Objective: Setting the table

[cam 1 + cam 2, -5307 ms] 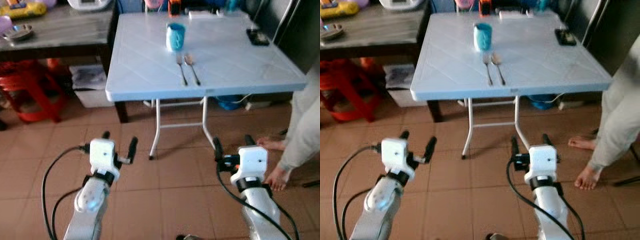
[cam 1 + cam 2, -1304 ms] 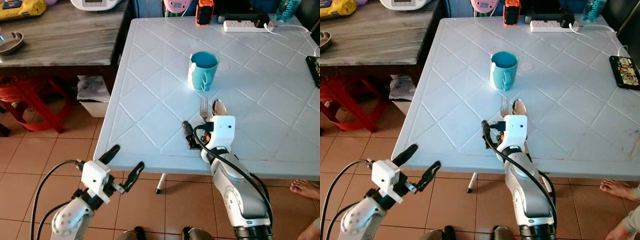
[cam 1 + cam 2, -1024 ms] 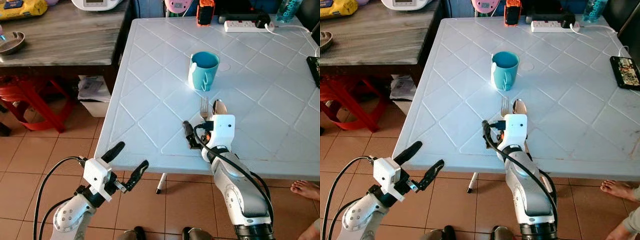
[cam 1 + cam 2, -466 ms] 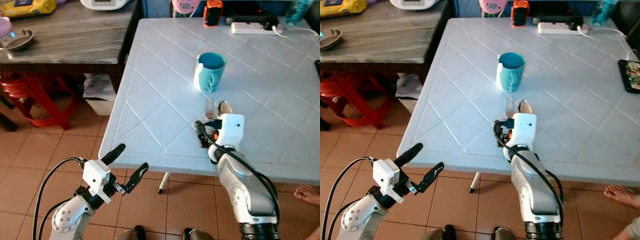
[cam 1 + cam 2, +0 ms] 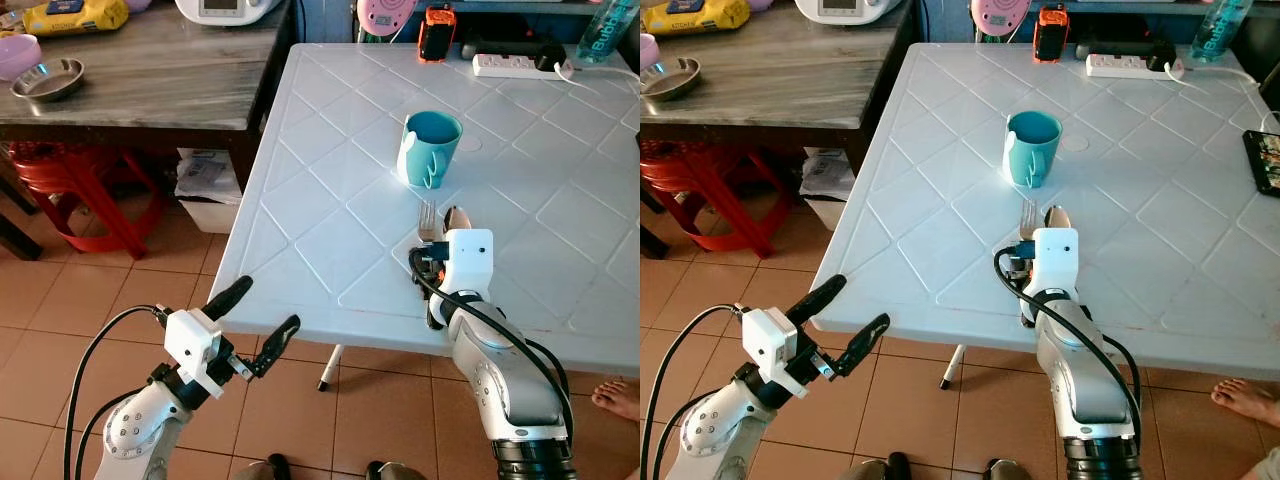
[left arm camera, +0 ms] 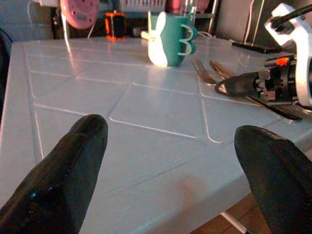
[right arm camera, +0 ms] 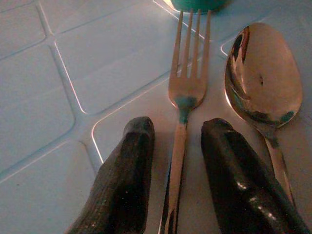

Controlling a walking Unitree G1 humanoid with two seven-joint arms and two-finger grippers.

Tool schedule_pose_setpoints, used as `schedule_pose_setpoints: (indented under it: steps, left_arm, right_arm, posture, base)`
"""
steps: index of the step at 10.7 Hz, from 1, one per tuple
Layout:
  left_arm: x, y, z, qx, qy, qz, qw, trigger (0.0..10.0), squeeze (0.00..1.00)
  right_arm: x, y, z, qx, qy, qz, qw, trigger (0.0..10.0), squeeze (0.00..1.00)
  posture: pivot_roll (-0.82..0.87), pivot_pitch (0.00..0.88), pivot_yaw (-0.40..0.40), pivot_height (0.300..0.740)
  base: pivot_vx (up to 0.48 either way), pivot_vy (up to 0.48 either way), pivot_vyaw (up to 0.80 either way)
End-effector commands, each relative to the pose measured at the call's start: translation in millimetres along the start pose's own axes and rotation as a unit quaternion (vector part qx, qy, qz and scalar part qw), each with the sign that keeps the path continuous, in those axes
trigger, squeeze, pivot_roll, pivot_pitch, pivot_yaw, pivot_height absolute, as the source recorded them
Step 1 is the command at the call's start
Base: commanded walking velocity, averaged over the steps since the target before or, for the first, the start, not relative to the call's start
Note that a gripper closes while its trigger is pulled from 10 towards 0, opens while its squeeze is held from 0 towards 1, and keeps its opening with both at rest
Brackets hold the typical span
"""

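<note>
A fork (image 7: pixel 184 92) and a spoon (image 7: pixel 261 78) lie side by side on the pale blue table (image 5: pixel 330 200), just in front of a teal mug (image 5: pixel 431 148). My right gripper (image 7: pixel 178 127) rests low on the table over the fork's handle. Its two black fingers (image 7: pixel 129 170) stand on either side of the handle with small gaps, so it is open. Just off the table's front left edge my left gripper (image 5: pixel 266 308) hangs open, holding nothing. From the left wrist view the mug (image 6: pixel 170 39) and fork (image 6: pixel 202 70) lie ahead across the tabletop.
A dark wooden side table (image 5: pixel 150 75) at the left carries a metal bowl (image 5: pixel 47 78). Beneath it stand a red stool (image 5: pixel 70 190) and a box (image 5: pixel 205 185). A power strip (image 5: pixel 515 65) lies at the table's far edge. A person's foot (image 5: pixel 620 398) rests on the tiles at the right.
The whole picture has shifted as the camera moved. My right gripper stays at the fork's handle. My left gripper has risen a little toward the table's edge.
</note>
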State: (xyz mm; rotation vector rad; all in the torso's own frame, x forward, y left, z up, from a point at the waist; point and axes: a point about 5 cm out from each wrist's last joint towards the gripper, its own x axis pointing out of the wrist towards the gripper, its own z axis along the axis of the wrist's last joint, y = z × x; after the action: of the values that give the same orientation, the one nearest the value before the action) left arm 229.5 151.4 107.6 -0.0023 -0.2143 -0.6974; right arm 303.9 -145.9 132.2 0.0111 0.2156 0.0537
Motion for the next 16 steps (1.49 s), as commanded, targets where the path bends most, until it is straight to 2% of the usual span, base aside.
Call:
schedule_pose_setpoints:
  steps: [1, 6, 9, 12, 14, 16]
  left_arm:
    - [0.4, -0.8, 5, 0.003, -0.002, -0.001, 1.0, 10.0, 0.0]
    - [12.6, -8.9, 21, 0.001, -0.012, -0.011, 1.0, 10.0, 0.0]
    - [14.4, -9.4, 23, 0.003, -0.008, -0.02, 1.0, 10.0, 0.0]
    - [18.9, 3.3, 21, 0.011, -0.006, 0.016, 1.0, 10.0, 0.0]
    - [21.3, 24.5, 12, 0.017, -0.004, 0.064, 0.998, 10.0, 0.0]
    - [22.4, 35.3, 9, 0.027, -0.005, 0.109, 0.994, 10.0, 0.0]
  right_arm:
    - [-6.1, -9.8, -46, 0.006, 0.109, -0.024, 0.994, 0.0, 0.0]
    - [-12.6, -19.5, -57, 0.014, 0.121, -0.053, 0.991, 0.0, 0.0]
    - [-5.7, -16.0, -50, 0.04, 0.101, -0.052, 0.993, 0.0, 0.0]
    - [1.2, -6.0, -29, 0.058, 0.048, -0.031, 0.997, 0.0, 0.0]
    - [3.0, 4.5, -7, 0.069, -0.021, -0.001, 0.997, 0.0, 0.0]
    - [3.1, 15.6, 20, 0.082, -0.095, 0.032, 0.992, 0.0, 0.0]
  posture:
    - [-0.04, 0.214, 0.06, 0.74]
    - [-0.05, 0.209, 0.068, 0.74]
    - [-0.05, 0.204, 0.074, 0.74]
    - [-0.05, 0.193, 0.073, 0.74]
    - [-0.05, 0.18, 0.068, 0.74]
    - [-0.05, 0.167, 0.068, 0.74]
  base:
    - [0.0, 0.0, 0.0]
    - [0.0, 0.0, 0.0]
    - [0.0, 0.0, 0.0]
    - [0.0, 0.0, 0.0]
    - [0.0, 0.0, 0.0]
    - [0.0, 0.0, 0.0]
